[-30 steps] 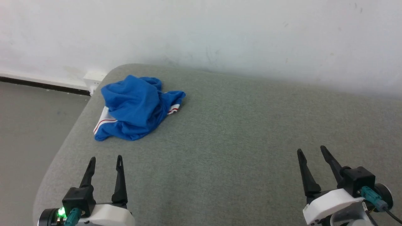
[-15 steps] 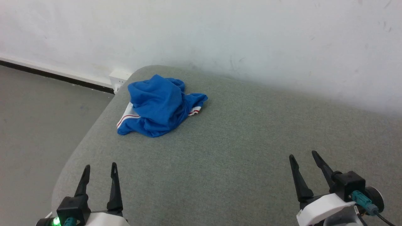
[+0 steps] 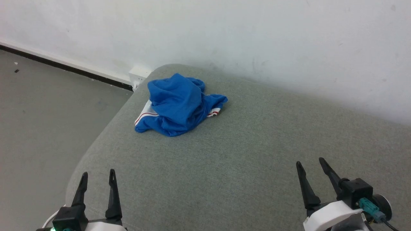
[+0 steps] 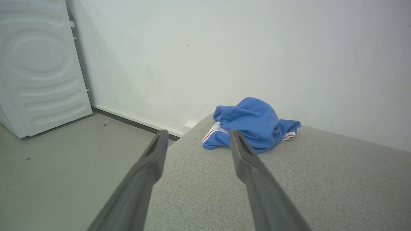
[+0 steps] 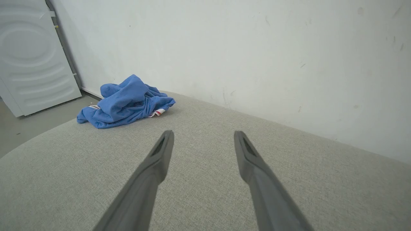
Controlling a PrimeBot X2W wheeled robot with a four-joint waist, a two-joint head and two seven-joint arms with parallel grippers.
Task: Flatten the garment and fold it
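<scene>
Garment point(image 3: 179, 106) lies bunched at the bench point(image 3: 244, 166) corner, not reached yet. My left tool point(image 3: 98, 172) and right tool point(image 3: 310, 161) gape empty, so next I'd grab what's probably a sleeve.

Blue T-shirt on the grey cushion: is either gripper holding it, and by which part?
Nothing is held. The left gripper and right gripper are open, well short of the crumpled blue T-shirt.

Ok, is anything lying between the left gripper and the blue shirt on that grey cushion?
Nothing visible does. Just bare grey cushion runs from the open left gripper to the crumpled blue shirt, which sits at the far left corner near the wall.
</scene>
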